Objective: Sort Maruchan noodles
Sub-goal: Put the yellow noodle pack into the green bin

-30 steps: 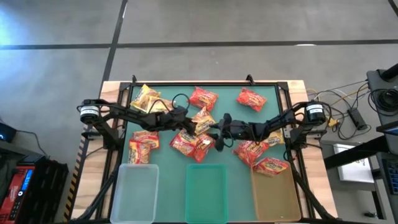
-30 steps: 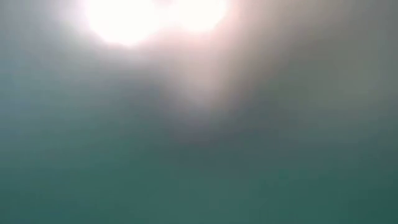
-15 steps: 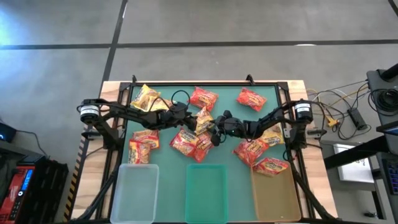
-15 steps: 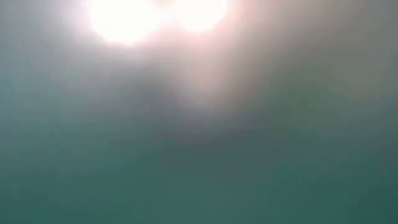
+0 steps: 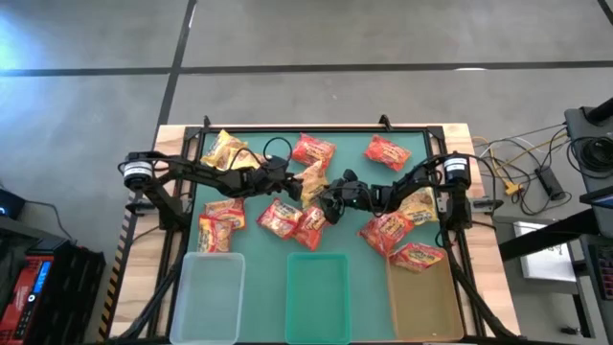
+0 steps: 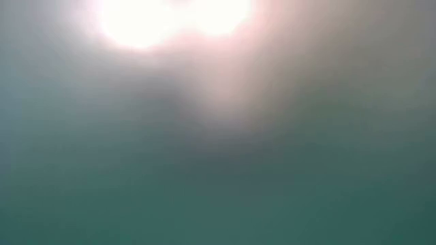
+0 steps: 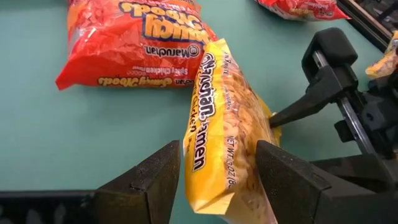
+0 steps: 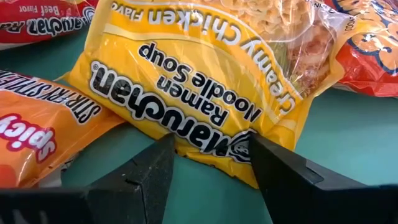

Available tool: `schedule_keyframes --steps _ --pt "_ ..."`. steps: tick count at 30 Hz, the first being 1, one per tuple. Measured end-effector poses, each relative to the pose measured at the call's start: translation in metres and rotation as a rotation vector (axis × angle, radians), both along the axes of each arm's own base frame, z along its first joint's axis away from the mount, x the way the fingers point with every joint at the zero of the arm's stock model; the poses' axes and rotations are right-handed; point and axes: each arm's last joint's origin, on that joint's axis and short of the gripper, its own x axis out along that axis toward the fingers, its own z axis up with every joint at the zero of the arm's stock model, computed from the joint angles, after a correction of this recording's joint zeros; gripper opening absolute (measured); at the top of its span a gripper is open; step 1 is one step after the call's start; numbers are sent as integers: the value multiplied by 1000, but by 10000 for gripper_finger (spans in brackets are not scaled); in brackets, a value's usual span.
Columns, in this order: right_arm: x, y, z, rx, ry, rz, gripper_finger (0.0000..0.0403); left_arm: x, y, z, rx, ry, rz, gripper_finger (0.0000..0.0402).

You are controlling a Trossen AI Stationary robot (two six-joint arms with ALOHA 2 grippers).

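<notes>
High view: sorting barely begun — one packet [image 5: 418, 256] lies across the right tray's back rim (other two trays bare); the rest are still loose on the mat. Left gripper [image 7: 214, 169] is part open around a yellow packet [image 7: 225, 134] edge-up at mid-table; right gripper [image 8: 210, 160] is part open at its edge.

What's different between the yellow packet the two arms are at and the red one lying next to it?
The yellow packet stands on edge between the left gripper's fingers, the right gripper at its far end; the red packet lies flat, untouched. Yellow reads Creamy Chicken, red Spicy Chicken. Both are Maruchan noodles.
</notes>
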Motion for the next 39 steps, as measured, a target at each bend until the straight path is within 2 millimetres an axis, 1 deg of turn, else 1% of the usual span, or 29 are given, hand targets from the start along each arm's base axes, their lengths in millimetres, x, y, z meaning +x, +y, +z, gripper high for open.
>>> schedule_keyframes --steps 7,14,18,20,25,32,37,39 --pt "2 0 1 -18 4 12 201 -1 6 0 -64 -28 1 194" --pt "5 -1 3 -39 13 26 201 0 3 -1 -161 -64 -44 199" --pt "7 -2 5 -48 9 30 201 3 3 -8 -215 -81 -51 206" --pt "8 -2 5 -50 7 31 201 5 3 -10 -221 -97 -56 206" --pt "9 -2 6 -52 4 32 201 8 4 -8 -209 -132 -64 203" --pt "10 -1 7 -78 12 50 201 8 4 -11 -225 -133 -46 189" --pt "12 -2 8 -90 12 58 201 11 5 -20 -250 -119 -26 167" --pt "12 -1 8 -90 12 58 201 14 6 -21 -246 -118 -30 156"
